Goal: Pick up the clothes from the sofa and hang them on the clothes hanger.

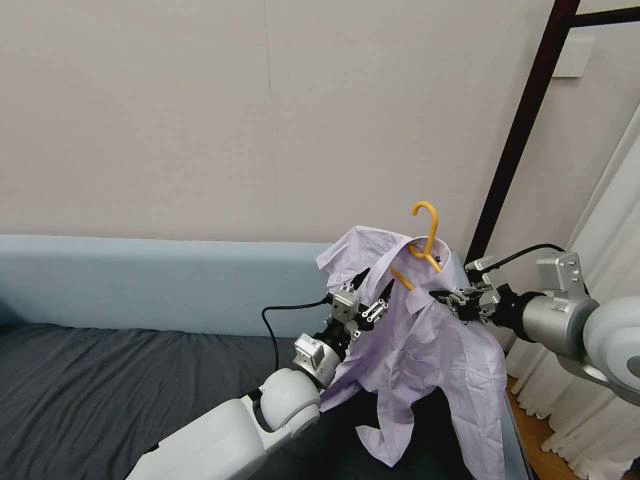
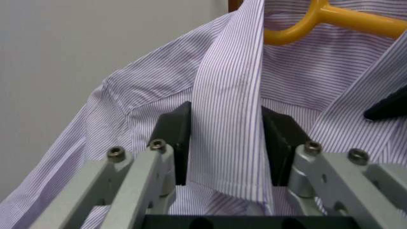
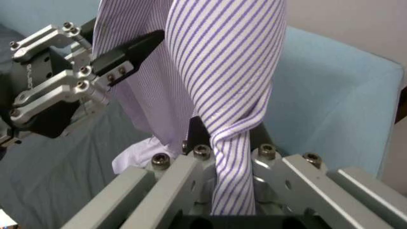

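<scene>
A lilac striped shirt [image 1: 430, 350] hangs on a yellow hanger [image 1: 428, 235] and is held in the air above the sofa. My left gripper [image 1: 370, 312] is at the shirt's left front; in the left wrist view its fingers [image 2: 173, 143] are closing on the collar flap, just below the hanger's yellow arm [image 2: 318, 21]. My right gripper [image 1: 442, 296] comes in from the right at shoulder height, shut on a bunched fold of the shirt [image 3: 222, 95]. The left gripper [image 3: 57, 90] also appears in the right wrist view, close beside the cloth.
The dark pole of the clothes rack [image 1: 520, 130] rises at an angle behind the shirt on the right. The sofa has a pale blue backrest [image 1: 150, 280] and a dark grey seat [image 1: 100, 390]. A white curtain [image 1: 610, 230] hangs at the far right.
</scene>
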Available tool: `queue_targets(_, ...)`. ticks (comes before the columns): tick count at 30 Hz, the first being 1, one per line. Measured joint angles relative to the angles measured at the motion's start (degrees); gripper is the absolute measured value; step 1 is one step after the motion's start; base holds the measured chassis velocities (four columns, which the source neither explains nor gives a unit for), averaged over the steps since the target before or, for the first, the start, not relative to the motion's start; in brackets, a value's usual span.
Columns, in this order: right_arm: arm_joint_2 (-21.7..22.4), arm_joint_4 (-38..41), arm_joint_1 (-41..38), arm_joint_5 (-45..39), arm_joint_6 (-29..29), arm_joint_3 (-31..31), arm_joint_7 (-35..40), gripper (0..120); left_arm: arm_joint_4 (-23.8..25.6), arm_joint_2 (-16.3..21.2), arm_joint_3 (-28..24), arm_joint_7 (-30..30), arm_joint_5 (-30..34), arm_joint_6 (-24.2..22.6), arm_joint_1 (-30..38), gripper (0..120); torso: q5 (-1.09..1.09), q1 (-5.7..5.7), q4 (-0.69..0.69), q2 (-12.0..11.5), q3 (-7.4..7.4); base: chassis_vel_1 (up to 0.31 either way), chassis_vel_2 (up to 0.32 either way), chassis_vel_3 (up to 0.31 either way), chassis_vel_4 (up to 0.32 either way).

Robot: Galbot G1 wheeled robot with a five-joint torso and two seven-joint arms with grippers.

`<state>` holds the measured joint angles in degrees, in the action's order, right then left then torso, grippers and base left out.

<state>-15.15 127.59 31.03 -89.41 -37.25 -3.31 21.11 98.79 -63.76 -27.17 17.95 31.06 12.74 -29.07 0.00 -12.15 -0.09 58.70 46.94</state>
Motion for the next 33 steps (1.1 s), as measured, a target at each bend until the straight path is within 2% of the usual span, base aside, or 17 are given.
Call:
queue_targets(1, 0.0, 0.0, 0.0, 0.0, -0.1, 0.0, 0.0, 3, -0.4, -0.4, 0.0, 0.1, 0.0, 0.0, 0.3, 27, 0.0, 0.0, 0.0, 0.0, 0.0, 0.0, 0.0, 0.0, 0.0)
queue_targets(3, 0.0, 0.0, 0.0, 0.0, -0.1, 0.0, 0.0, 3, -0.6, -0.6, -0.1, 0.2, 0.0, 0.0, 0.5, 26, 0.0, 0.0, 0.0, 0.0, 0.0, 0.0, 0.0, 0.0, 0.0)
queue_targets(6, 0.0, 0.2, 0.0, 0.1, -0.3, 0.1, 0.0, 3, -1.3, -1.2, -0.1, 0.4, 0.2, -0.2, 1.5, 10, 0.0, 0.0, 0.0, 0.0, 0.0, 0.0, 0.0, 0.0, 0.0)
queue_targets(7, 0.0, 0.2, 0.0, 0.1, -0.3, 0.1, 0.0, 3, -1.3, -1.2, -0.1, 0.4, 0.2, -0.2, 1.5, 10, 0.0, 0.0, 0.0, 0.0, 0.0, 0.0, 0.0, 0.0, 0.0)
queue_targets(9, -0.2, 0.4, 0.0, 0.2, -0.3, 0.2, 0.1, 3, -1.5, -1.7, -0.2, 0.6, 1.0, -0.5, 2.5, 1, 0.0, 0.0, 0.0, 0.0, 0.0, 0.0, 0.0, 0.0, 0.0)
queue_targets(20, -0.3, -1.0, -1.9, 0.1, -0.9, 0.6, 0.6, 3, -1.2, -3.4, -1.7, 1.5, 3.1, -2.6, 7.5, 0, 0.0, 0.0, 0.0, 0.0, 0.0, 0.0, 0.0, 0.0, 0.0)
queue_targets(24, 0.3, -2.7, -6.1, -1.6, -2.1, 1.7, -0.6, 3, -0.3, -4.6, -2.1, 3.8, 4.2, -4.9, 9.9, 0, 0.0, 0.0, 0.0, 0.0, 0.0, 0.0, 0.0, 0.0, 0.0)
queue_targets(27, 0.3, -3.2, -9.2, -2.8, -3.1, 3.2, 0.0, 3, 0.8, -5.0, -2.2, 4.8, 4.5, -6.5, 10.2, 0, 0.0, 0.0, -0.01, 0.0, 0.0, 0.0, 0.0, 0.0, 0.0)
queue_targets(33, 0.4, -2.9, -9.7, -3.9, -4.4, 3.5, 2.1, 3, 2.7, -4.7, -2.5, 6.3, 5.6, -8.3, 9.5, 0, 0.0, 0.0, 0.01, 0.0, -0.01, 0.0, 0.0, 0.0, 0.0)
